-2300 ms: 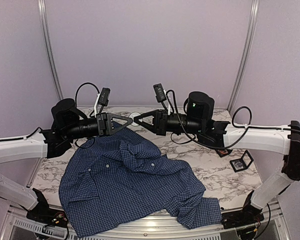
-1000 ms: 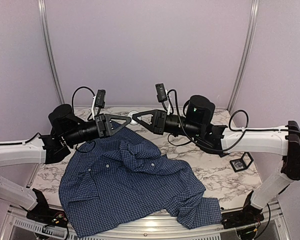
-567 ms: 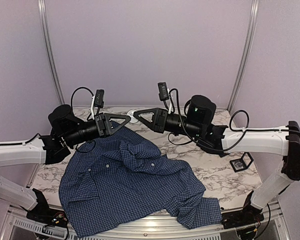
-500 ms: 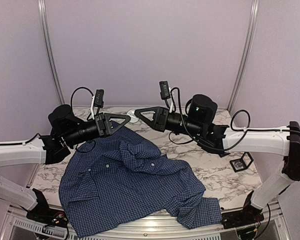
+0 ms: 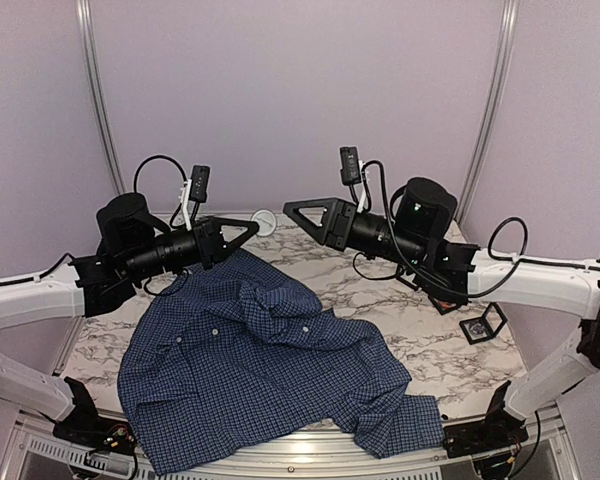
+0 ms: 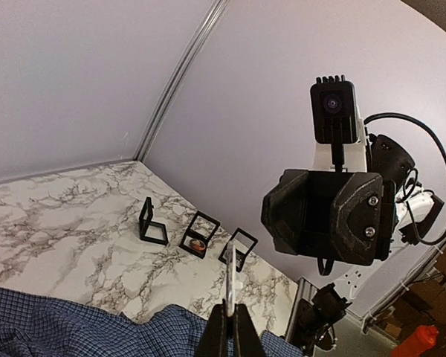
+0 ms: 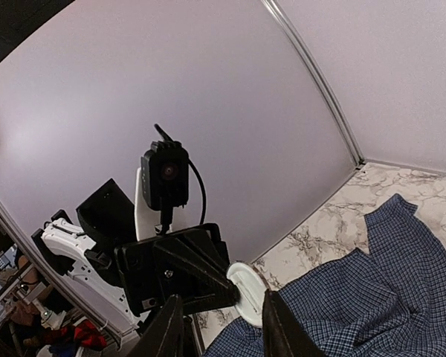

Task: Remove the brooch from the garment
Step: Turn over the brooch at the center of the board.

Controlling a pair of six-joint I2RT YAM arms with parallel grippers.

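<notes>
1. In the left wrist view, bottom centre, the left gripper [image 6: 229, 321] is nearest the lens. Its fingers [image 6: 220, 336] are clamped tight on the lower edge of the brooch [image 6: 230, 274].
2. The brooch shows edge-on here, a thin pale sliver standing out of the fingertips. Its long axis runs almost straight up the frame.
3. In the right wrist view, low centre, the same brooch appears as a pale round disc with a raised rim. Its flat face is turned toward the right gripper [image 7: 219, 303].
4. The right gripper is released. Its fingers [image 7: 169, 332], at the bottom edge of that view, stand apart with nothing between them. The brooch sits beyond the gap, untouched.
5. In the top view the two grippers point at each other at mid-frame. The brooch is at the left gripper's tip, with a narrow gap to the right one. It is held in the air, apart from the cloth.
6. Below them the garment [image 5: 260, 365] lies rumpled on the marble table [image 5: 435, 345], filling the lower centre of the top view. Its collar end lies under the left gripper, and a sleeve reaches toward the lower right.
7. Farther off, at the centre of the left wrist view, three small black frames [image 6: 198, 236] stand in a row on the marble. The middle one holds a small orange-brown piece. They are well apart from both grippers.
8. Pale lilac walls [image 5: 300, 90] close the scene behind.
</notes>
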